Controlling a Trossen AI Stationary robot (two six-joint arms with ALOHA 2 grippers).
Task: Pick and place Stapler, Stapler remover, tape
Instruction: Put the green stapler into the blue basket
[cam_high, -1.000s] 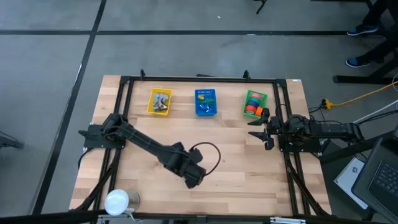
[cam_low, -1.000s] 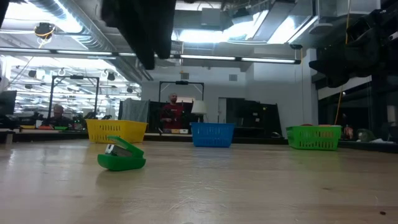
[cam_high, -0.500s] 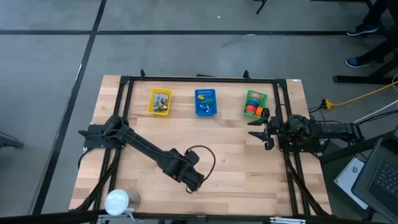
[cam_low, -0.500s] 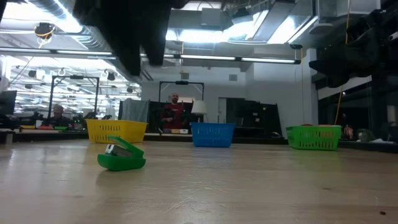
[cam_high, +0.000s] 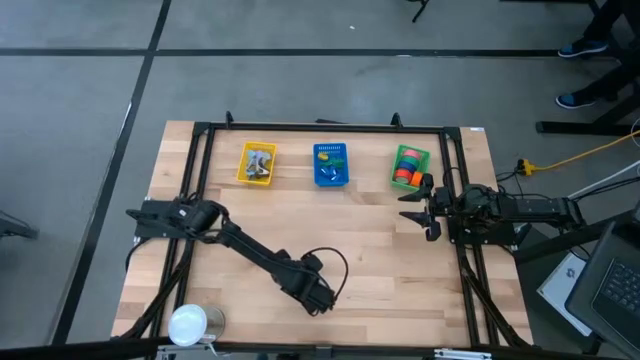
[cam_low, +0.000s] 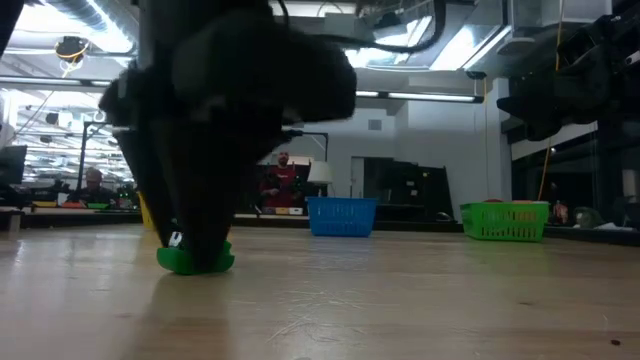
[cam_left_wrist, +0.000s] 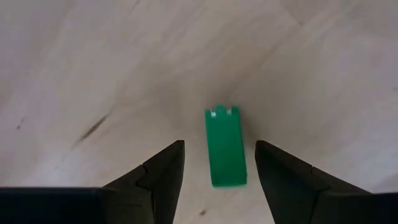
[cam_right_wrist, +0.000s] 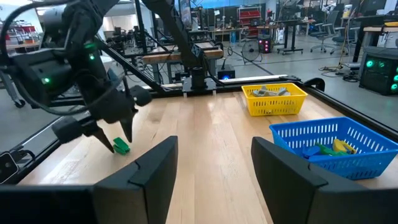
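Stapler (cam_left_wrist: 225, 147) lies flat on bare wooden table (cam_high: 400, 270), left gripper (cam_left_wrist: 217, 163) fingers spread wide around it, unheld

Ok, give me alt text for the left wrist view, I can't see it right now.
The left gripper hangs open just above a small green stapler, one dark finger on either side of it. The stapler lies flat on the bare wooden table.
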